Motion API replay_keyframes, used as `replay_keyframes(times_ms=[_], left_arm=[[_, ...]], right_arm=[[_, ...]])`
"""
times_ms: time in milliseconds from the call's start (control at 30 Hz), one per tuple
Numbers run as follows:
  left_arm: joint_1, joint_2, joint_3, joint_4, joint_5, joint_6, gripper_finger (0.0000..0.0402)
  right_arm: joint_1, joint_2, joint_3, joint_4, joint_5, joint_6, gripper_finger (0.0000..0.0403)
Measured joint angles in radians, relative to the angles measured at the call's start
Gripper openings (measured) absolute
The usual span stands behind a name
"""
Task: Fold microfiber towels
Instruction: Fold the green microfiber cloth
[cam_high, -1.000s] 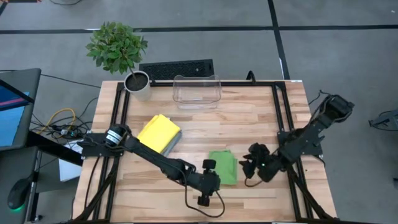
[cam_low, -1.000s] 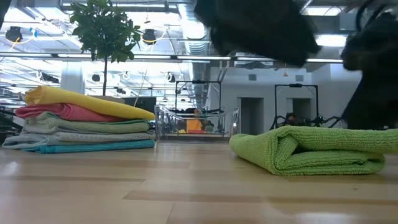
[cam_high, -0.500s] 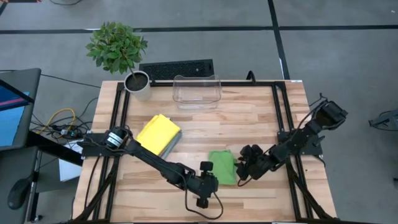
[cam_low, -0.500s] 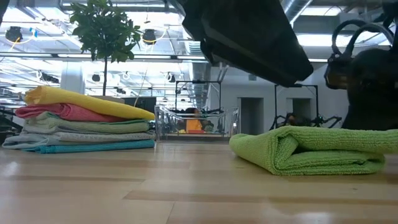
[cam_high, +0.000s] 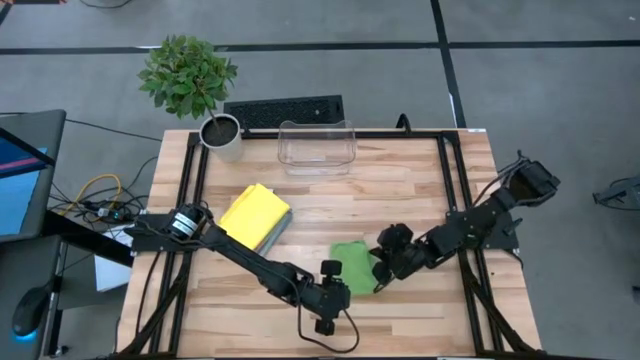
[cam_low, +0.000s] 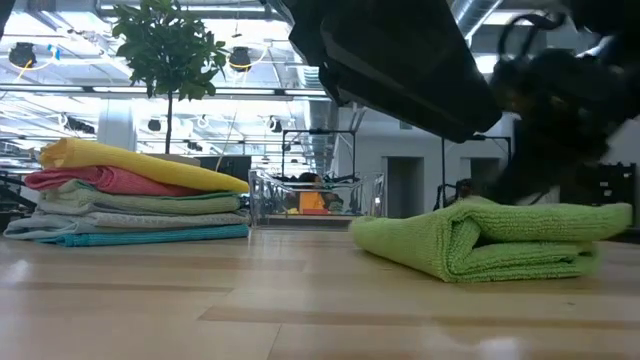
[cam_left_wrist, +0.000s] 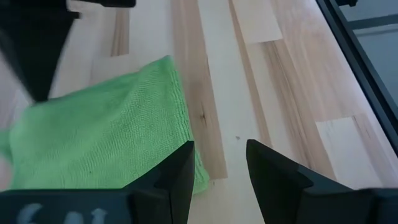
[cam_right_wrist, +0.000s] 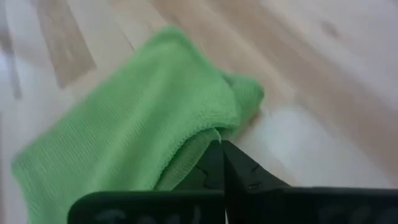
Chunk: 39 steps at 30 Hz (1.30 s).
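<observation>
I see one folded lime green towel near the front edge of the tabletop and one stack of folded towels toward its left edge. My right gripper is pinched closed against the lime towel's edge. My left gripper hovers beside, fingers partly apart, holding nothing.

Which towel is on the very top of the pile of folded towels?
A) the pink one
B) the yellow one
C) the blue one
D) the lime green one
B: the yellow towel lies on top of the stack, with the pink towel just beneath it; the lime green towel sits apart on the table.
</observation>
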Motion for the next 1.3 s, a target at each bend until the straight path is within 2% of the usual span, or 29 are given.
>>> replay_keyframes(times_ms=[233, 400, 533, 700, 833, 1067, 1167, 1300], left_arm=[[-0.002, 0.000, 0.000, -0.016, 0.000, -0.023, 0.0139], [-0.005, 0.000, 0.000, -0.036, 0.001, -0.037, 0.0139], [-0.010, 0.000, 0.000, -0.056, -0.005, -0.043, 0.0139], [-0.010, 0.005, 0.000, -0.060, -0.058, -0.046, 0.0139], [-0.010, 0.006, 0.000, -0.063, -0.092, -0.041, 0.0139], [-0.002, 0.006, -0.025, -0.029, -0.209, -0.016, 0.0139], [0.008, 0.008, -0.068, 0.019, -0.211, -0.026, 0.0139], [0.011, 0.008, -0.106, 0.044, -0.193, -0.048, 0.0139]], right_arm=[[-0.078, 0.009, 0.054, -0.010, 0.012, -0.136, 0.0012], [-0.103, 0.047, 0.056, 0.144, 0.023, -0.224, 0.0007], [-0.137, 0.120, 0.053, 0.162, -0.109, -0.222, 0.0023], [-0.133, 0.186, 0.053, 0.200, -0.120, -0.188, 0.0044], [-0.134, 0.191, 0.087, 0.252, -0.122, -0.236, 0.0055], [-0.135, 0.190, 0.151, 0.128, -0.124, -0.297, 0.0083], [-0.135, 0.190, 0.151, 0.051, -0.109, -0.298, 0.0096], [-0.126, 0.117, 0.151, 0.002, -0.047, -0.299, 0.0111]])
